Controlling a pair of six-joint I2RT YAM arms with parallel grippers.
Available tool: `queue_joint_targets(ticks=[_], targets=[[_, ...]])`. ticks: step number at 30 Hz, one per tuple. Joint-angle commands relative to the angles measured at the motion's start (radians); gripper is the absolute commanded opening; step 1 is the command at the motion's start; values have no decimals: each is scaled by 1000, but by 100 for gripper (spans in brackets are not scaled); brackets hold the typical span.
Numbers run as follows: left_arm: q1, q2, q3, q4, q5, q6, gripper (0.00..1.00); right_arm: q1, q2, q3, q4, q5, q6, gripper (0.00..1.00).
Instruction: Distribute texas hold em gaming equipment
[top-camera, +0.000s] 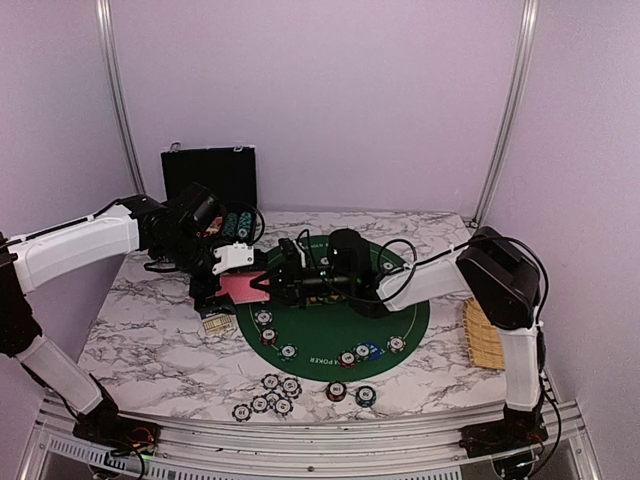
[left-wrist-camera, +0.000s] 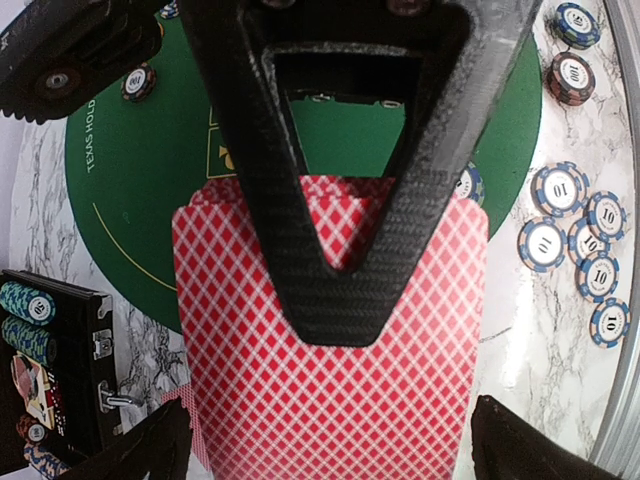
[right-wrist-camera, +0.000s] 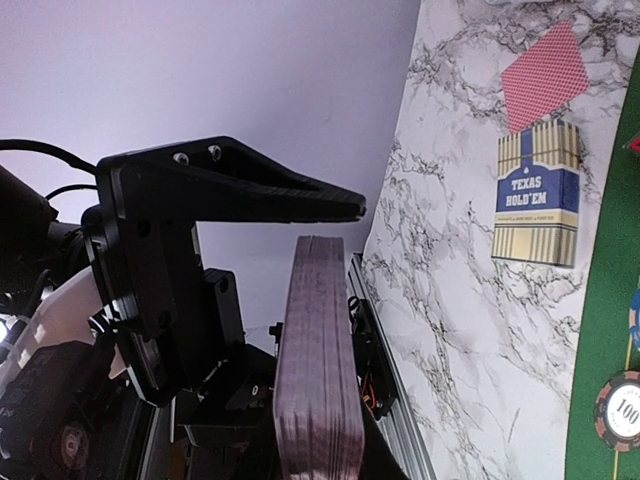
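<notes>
A deck of red-backed playing cards (top-camera: 243, 288) hangs just above the left edge of the green mat (top-camera: 330, 325). My right gripper (top-camera: 272, 283) is shut on it. In the left wrist view one black right finger (left-wrist-camera: 335, 240) lies flat on the deck's top card (left-wrist-camera: 330, 400). My left gripper (left-wrist-camera: 330, 440) is open, its fingertips (left-wrist-camera: 150, 445) standing apart on either side of the deck. The right wrist view shows the deck edge-on (right-wrist-camera: 315, 350). Striped chips lie on the mat (top-camera: 265, 318) and in a cluster near the front edge (top-camera: 272, 395).
A Texas Hold'em card box (right-wrist-camera: 537, 195) and a single red-backed card (right-wrist-camera: 543, 75) lie on the marble left of the mat. The black case (top-camera: 210, 175) stands open at the back left with teal chips (top-camera: 237, 225). A woven yellow tray (top-camera: 482, 335) sits at the right edge.
</notes>
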Motion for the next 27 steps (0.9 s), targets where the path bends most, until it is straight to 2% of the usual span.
queue_joint_targets(ticks=[1,8,15,22,27], targets=[[-6,12,1,-8,66,9,99,15,13,12,86,-8,34,9],[-11,22,-3,-9,134,35,99,19,21,14,96,-5,49,8],[-13,58,8,-5,126,37,95,20,26,13,88,-8,49,8],[-13,56,29,12,139,20,81,23,22,14,4,10,10,8],[-13,58,12,26,146,5,63,25,19,8,-1,24,8,9]])
